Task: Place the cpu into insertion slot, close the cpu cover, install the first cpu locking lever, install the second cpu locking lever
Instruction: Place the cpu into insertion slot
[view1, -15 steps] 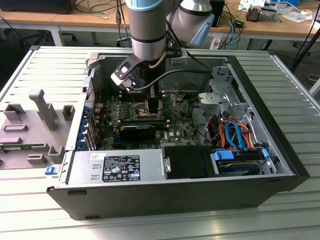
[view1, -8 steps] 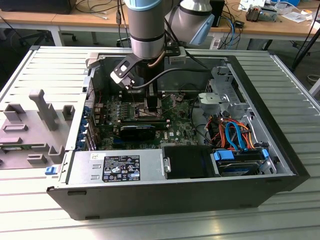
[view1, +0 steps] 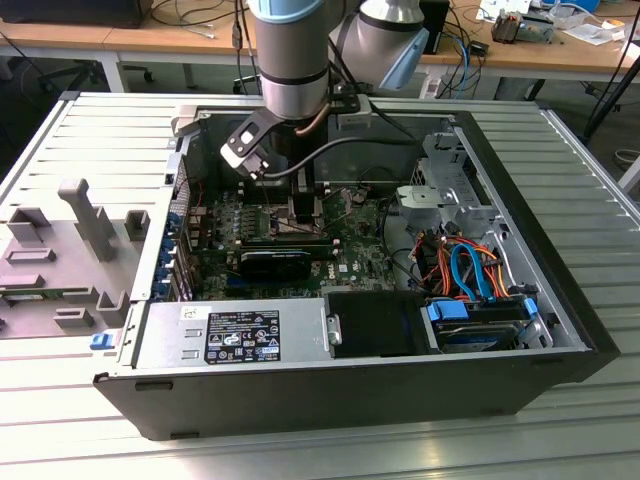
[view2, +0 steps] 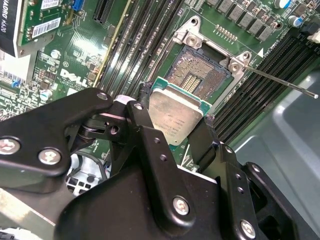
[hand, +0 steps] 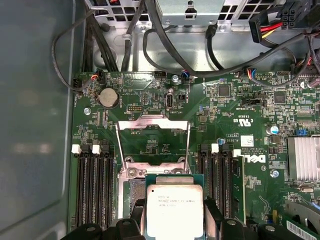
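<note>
Black gripper (view2: 177, 106) fingers (view2: 145, 130) sat right up at the lens in the second wrist view, clamped on the cpu (view2: 175, 117) by its edges. That chip hung just over the insertion slot (view2: 200, 75) on the green motherboard (view2: 75, 75), not seated in it. Over in the first wrist view, the cpu cover (hand: 152, 121) stood flipped open.
</note>
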